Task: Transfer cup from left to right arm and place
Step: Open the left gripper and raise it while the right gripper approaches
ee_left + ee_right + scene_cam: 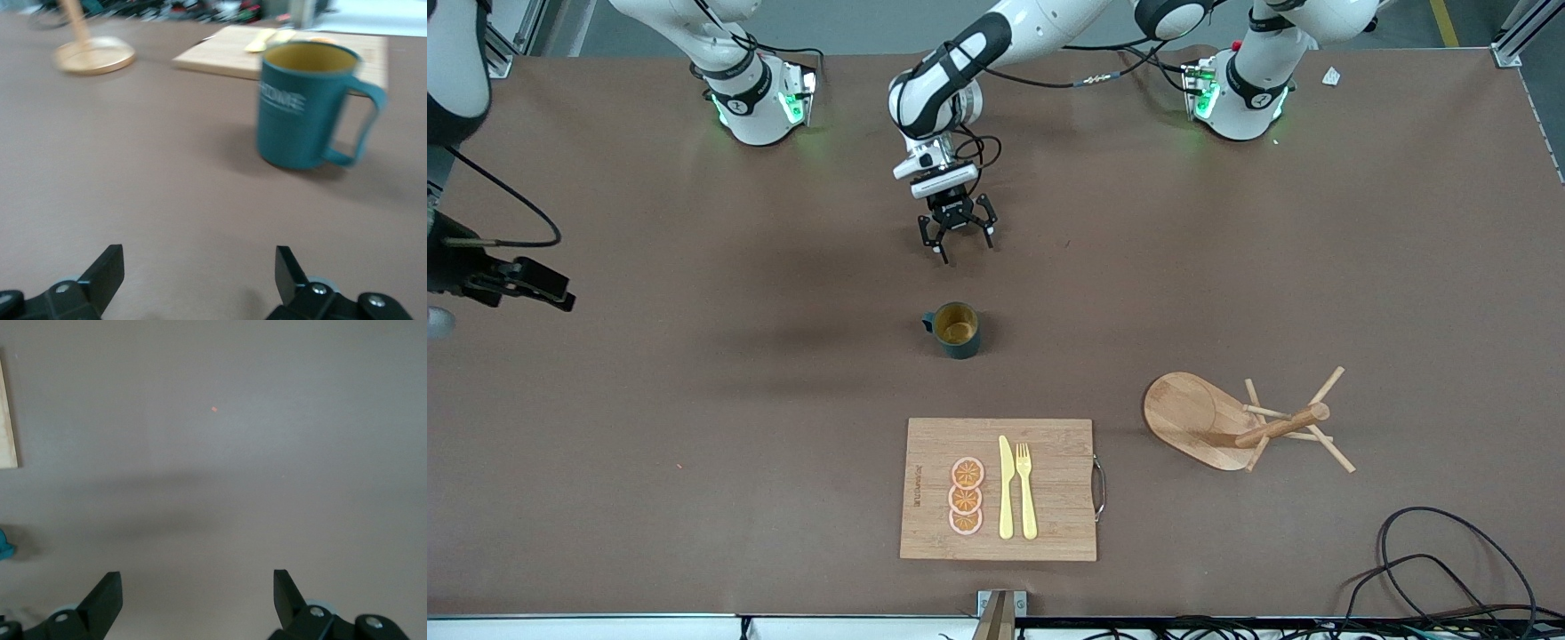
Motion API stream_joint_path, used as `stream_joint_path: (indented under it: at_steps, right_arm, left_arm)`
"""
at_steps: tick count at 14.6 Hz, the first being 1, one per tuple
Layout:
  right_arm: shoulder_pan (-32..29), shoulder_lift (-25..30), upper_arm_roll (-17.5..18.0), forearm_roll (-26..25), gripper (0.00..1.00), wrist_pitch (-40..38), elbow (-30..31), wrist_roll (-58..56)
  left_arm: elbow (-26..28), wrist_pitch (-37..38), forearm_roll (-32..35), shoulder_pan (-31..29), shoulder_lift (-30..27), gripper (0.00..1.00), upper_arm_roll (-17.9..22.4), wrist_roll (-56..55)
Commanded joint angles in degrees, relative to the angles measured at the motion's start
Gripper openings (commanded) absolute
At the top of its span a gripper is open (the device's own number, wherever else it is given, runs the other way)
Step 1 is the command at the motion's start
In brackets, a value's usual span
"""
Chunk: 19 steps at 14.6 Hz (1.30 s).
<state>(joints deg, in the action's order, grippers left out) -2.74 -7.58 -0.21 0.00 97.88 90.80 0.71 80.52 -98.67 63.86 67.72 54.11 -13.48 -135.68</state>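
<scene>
The cup is a dark teal mug with a tan inside. It stands upright on the brown table near the middle, its handle toward the right arm's end. My left gripper hangs open and empty over the table, between the robots' bases and the cup. In the left wrist view the cup shows its white "HOME" lettering, apart from my open left gripper. My right gripper is open and empty over the right arm's end of the table. It also shows in the right wrist view, where a sliver of the cup is at the edge.
A wooden cutting board with a yellow knife, a yellow fork and orange slices lies nearer the front camera than the cup. A wooden mug stand is toward the left arm's end. Black cables lie at that front corner.
</scene>
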Motion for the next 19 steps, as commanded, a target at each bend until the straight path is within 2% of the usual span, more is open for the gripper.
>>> stream_joint_path:
  at_steps: [1,4,7,9,15,19]
  right_arm:
    - [1.0,-1.4,0.2,2.1,1.0,0.4,1.0,1.7]
    - [1.8,-3.9,0.2,5.3,1.0,1.1,1.0,6.7]
    - [5.3,-6.6,0.2,5.3,1.0,3.1,1.0,12.3]
    - [8.6,-8.1,0.2,5.3,1.0,5.5,1.0,18.3]
    - [19.3,-13.8,0.2,4.9,1.0,11.9,0.1,39.7]
    - [25.3,-21.2,0.2,5.0,1.0,12.2,-7.8,57.7]
  left_arm:
    - [-3.2,2.2,-12.2,-2.3,-5.9,1.0,0.1,6.1]
    - [-3.2,2.3,-20.5,-7.1,-13.8,1.0,-0.1,8.1]
    - [-3.1,2.3,-31.9,-13.9,-22.4,1.0,0.0,18.6]
    - [-3.2,2.2,-35.9,-19.1,-26.0,1.0,0.0,24.1]
    - [-3.4,2.2,-44.4,-36.6,-30.6,1.0,-0.2,48.4]
    - [-3.5,2.2,-45.8,-44.9,-30.9,1.0,-0.4,63.3]
